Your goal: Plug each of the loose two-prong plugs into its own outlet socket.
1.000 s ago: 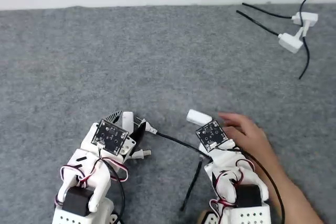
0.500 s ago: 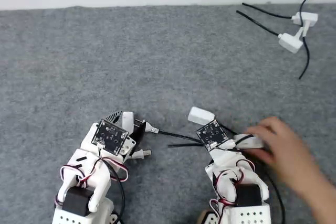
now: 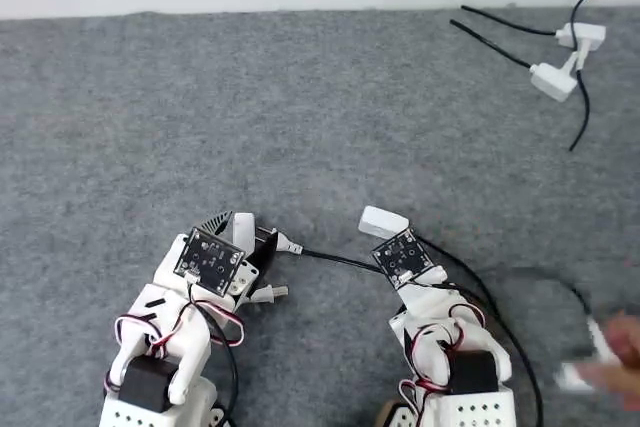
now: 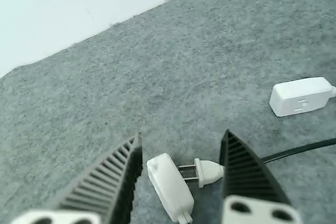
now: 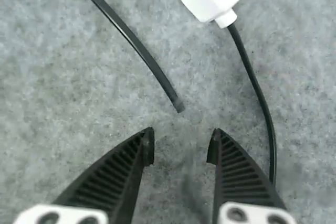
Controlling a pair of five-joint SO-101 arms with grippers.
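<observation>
1. two-prong plug (image 4: 208, 172) lies on the grey surface (image 3: 300, 107) between the left gripper's (image 4: 182, 135) fingers, which stand wide apart and hold nothing. its prongs meet a white block (image 4: 168, 187); whether they are seated in it cannot be told.
2. a second plug (image 3: 266, 294) lies just beside the left arm, where it lay a second ago. neither arm has moved.
3. a loose black cord that ran down between the arms a second ago is gone from there.
4. the outlet socket (image 3: 383, 220) sits ahead of the right arm, barely shifted. the left wrist view shows its slotted face (image 4: 302, 97).
5. the right wrist view shows the right gripper (image 5: 182, 130) narrowly open and empty above the surface, with a cord's cut end (image 5: 178, 106) just ahead of it.
6. a person's hand (image 3: 625, 347), earlier beside the right arm's wrist, is now at the lower right edge, blurred, with something white (image 3: 577, 377) by it.
7. two more white pieces (image 3: 555, 80) with cords lie close together at the far right.
</observation>
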